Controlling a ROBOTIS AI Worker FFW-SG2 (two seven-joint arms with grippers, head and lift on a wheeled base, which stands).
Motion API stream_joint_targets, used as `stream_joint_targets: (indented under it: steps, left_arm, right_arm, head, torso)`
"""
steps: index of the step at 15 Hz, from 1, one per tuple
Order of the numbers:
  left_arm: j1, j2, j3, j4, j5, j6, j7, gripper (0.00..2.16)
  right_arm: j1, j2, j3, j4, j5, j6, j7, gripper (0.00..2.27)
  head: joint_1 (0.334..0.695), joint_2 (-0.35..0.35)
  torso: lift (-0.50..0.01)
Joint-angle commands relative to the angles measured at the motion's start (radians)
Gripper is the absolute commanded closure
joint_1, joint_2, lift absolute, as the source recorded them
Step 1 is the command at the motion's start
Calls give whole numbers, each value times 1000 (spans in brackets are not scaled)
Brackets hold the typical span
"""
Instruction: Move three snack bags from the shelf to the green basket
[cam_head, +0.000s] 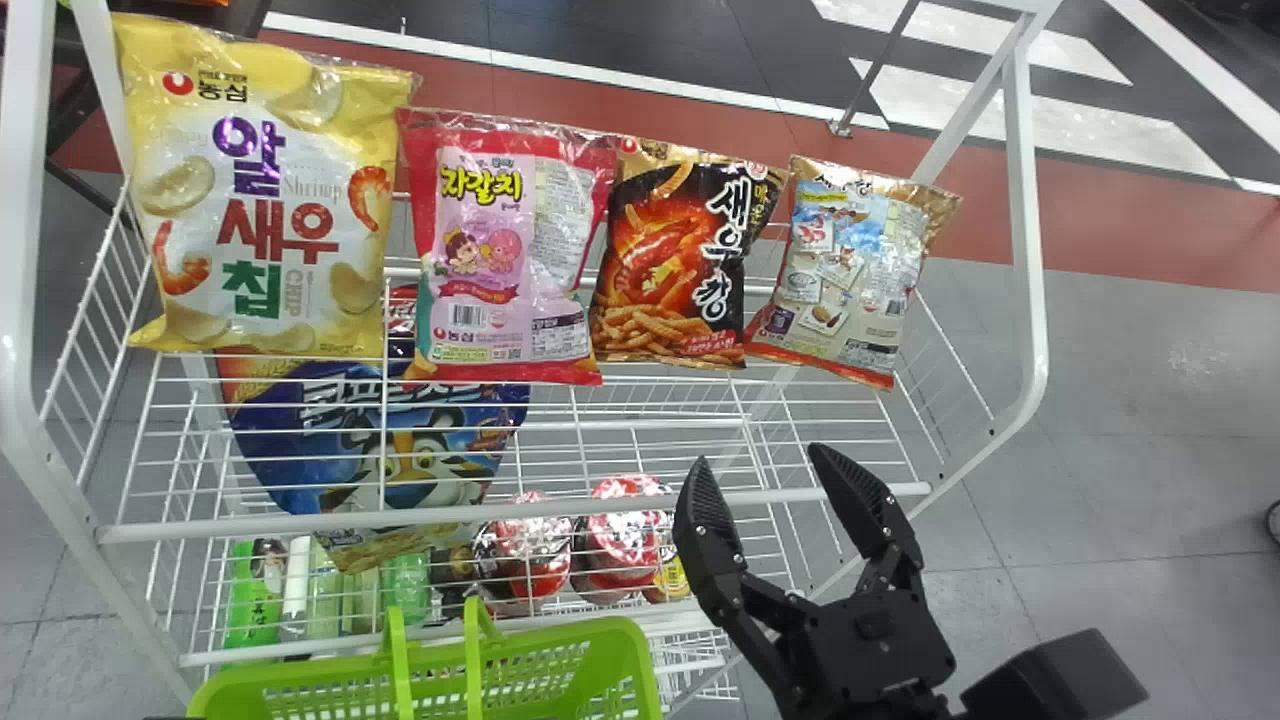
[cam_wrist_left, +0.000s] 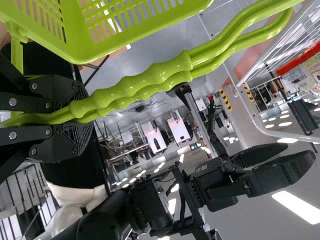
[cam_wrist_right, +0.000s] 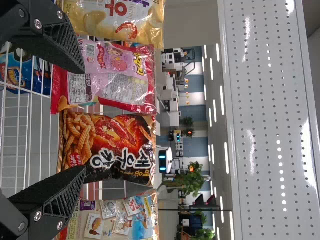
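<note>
Approach to a snack bag on the wire shelf (cam_head: 600, 506). Four bags stand in a row along the rear edge, long axes roughly upright: the yellow bag (cam_head: 260, 190) toward the left rear corner, then the pink bag (cam_head: 510, 250), the black-and-orange bag (cam_head: 680, 260) and, toward the right rear corner, the pale bag (cam_head: 845, 265), which tilts. The right gripper (cam_head: 762, 455) is at the front edge, nearer the right corner; its fingers are spread and touch no bag. It is the nearer hand to the row. The black-and-orange bag lies roughly straight ahead of it, toward the rear edge, with depth still to cross; the pale bag lies ahead and to the right. The spread runs side to side, across the black-and-orange bag's long axis, so a forward reach would probably bring one finger to each flank. The likely hazard is the close neighbour on either side, which a fingertip could catch. The left gripper (cam_wrist_left: 85, 114) pinches the handles (cam_wrist_left: 135, 85) of the green basket (cam_head: 560, 640), which hangs before the front edge, toward its left half, and probably serves as the steady receiver.
</note>
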Motion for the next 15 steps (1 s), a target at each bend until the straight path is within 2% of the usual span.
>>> stream_joint_targets:
  steps: [1, 12, 15]
  left_arm:
    - [0, 0, 1, 1, 1, 0, -1, 1571]
    - [0, 0, 1, 3, 3, 0, -2, 1571]
    - [0, 0, 1, 1, 1, 0, -2, 1571]
  right_arm:
    - [0, 0, 0, 0, 0, 0, 0, 147]
    - [-5, 0, 0, 5, 0, -3, 0, 147]
    - [-89, 0, 20, 45, 0, 34, 0, 147]
  head:
    - [695, -350]
    - [695, -350]
    - [695, -350]
  torso:
    - [-48]
    - [-48]
    - [-48]
